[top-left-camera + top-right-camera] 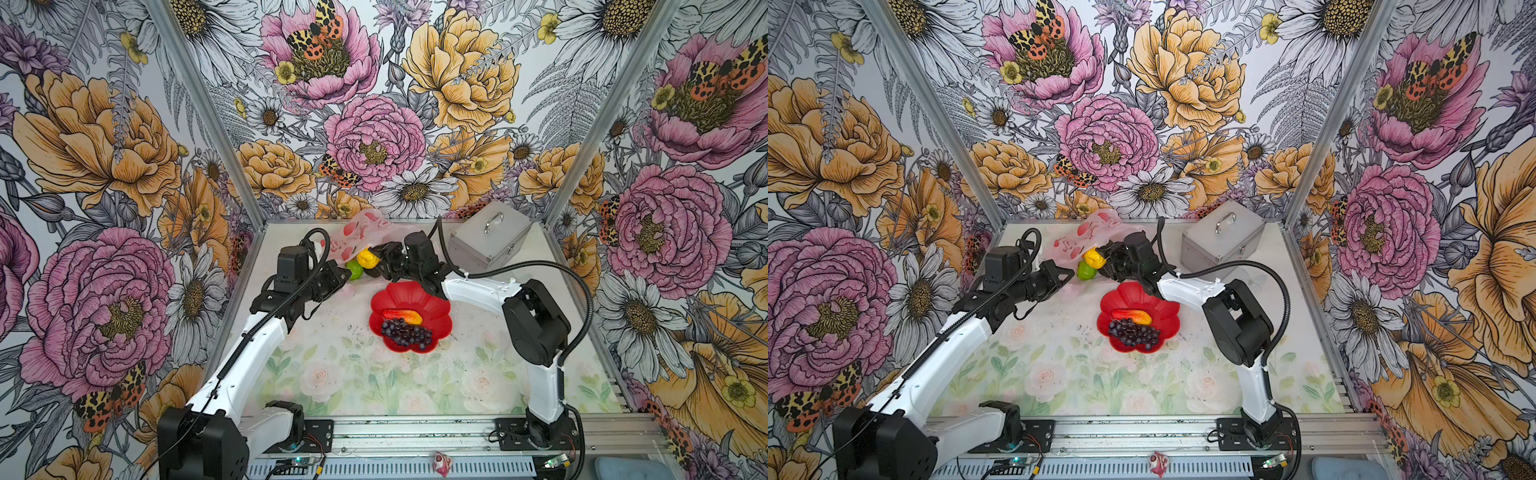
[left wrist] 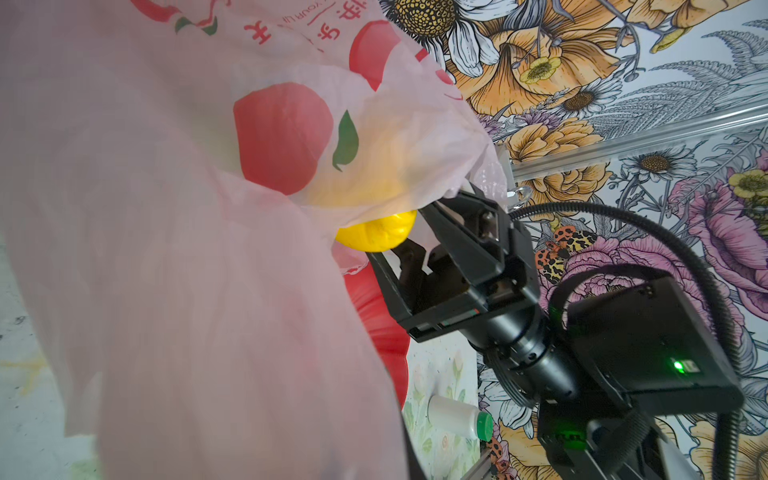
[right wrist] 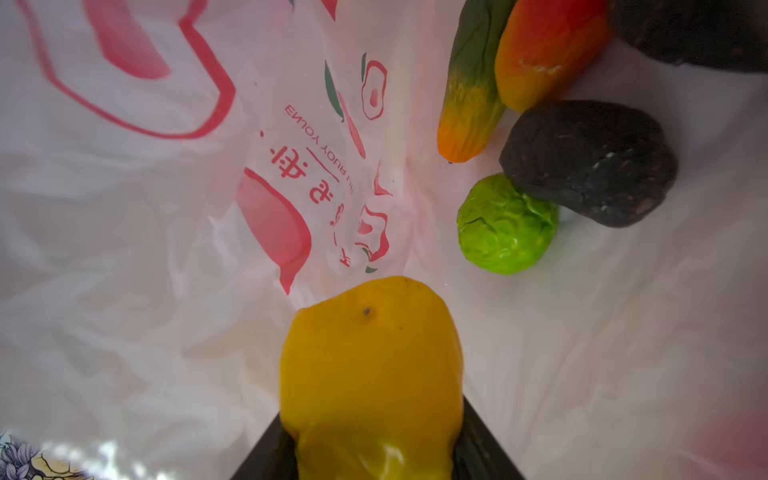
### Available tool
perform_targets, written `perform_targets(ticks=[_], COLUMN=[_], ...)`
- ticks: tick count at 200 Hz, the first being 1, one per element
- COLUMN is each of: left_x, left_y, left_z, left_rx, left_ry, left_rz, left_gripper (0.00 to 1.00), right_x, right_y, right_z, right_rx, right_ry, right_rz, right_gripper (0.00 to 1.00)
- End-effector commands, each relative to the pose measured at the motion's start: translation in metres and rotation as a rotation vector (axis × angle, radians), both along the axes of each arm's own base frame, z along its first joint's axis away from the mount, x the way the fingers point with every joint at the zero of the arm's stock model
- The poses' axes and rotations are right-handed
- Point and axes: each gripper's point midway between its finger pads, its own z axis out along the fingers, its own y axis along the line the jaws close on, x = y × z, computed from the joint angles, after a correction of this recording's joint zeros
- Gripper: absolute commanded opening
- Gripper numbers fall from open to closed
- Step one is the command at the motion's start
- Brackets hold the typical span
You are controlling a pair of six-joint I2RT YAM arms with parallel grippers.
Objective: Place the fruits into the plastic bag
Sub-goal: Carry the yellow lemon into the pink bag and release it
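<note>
The yellow lumpy fruit (image 3: 370, 365) sits at the mouth of the plastic bag (image 1: 361, 230), partly under its upper film, clamped between the two black fingers of the right gripper (image 2: 399, 232), which reaches in from the right in both top views. Deeper inside, on the bag's lower film, lie a green bumpy ball (image 3: 507, 224) touching a dark avocado (image 3: 590, 162). Just beyond them a green-orange mango (image 3: 469, 91) and a red-orange fruit (image 3: 544, 50) lie side by side and touching. A second avocado (image 3: 698, 29) shows only in part at the edge of the right wrist view. The bag is pale pink and translucent with red printed shapes, and it lies at the far middle of the table (image 1: 374, 382), its mouth facing the arms. The left gripper (image 1: 338, 276) is at the bag's near left edge with its jaws together on the film, which fans out across most of the left wrist view. Nearer the camera, just beside the right arm's wrist, stands a red flower-shaped plate (image 1: 436, 307). It holds a red-and-yellow fruit (image 1: 403, 318) and a dark purple grape bunch (image 1: 407, 332), which touch each other. A silver metal case (image 1: 486, 241) with a handle stands at the far right corner, apart from the bag.
</note>
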Motion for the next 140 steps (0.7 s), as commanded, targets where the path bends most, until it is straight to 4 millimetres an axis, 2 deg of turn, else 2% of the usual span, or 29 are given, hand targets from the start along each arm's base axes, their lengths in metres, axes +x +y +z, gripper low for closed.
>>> perform_targets(ticks=[1, 25, 55, 95, 140], left_x=[0.004, 0.003, 0.002, 0.005, 0.003], left_y=[-0.004, -0.008, -0.011, -0.016, -0.018], left_z=[0.007, 0.008, 0.009, 0.013, 0.011], left_rx=[0.006, 0.003, -0.003, -0.006, -0.006], left_ry=[-0.040, -0.042, -0.044, -0.053, -0.040], left_rz=[-0.013, -0.023, -0.030, -0.039, -0.051], left_gripper=[0.00, 0.00, 0.00, 0.00, 0.00], right_x=[0.020, 0.032, 0.043, 0.040, 0.033], right_y=[0.015, 0.032, 0.053, 0.080, 0.098], right_z=[0.015, -0.001, -0.010, -0.036, -0.042], right_rx=[0.051, 0.060, 0.059, 0.036, 0.005], right_ry=[-0.027, -0.003, 0.002, 0.046, 0.036], right_rz=[-0.033, -0.039, -0.010, 0.061, 0.139], right_gripper=[0.45, 0.44, 0.44, 0.46, 0.47])
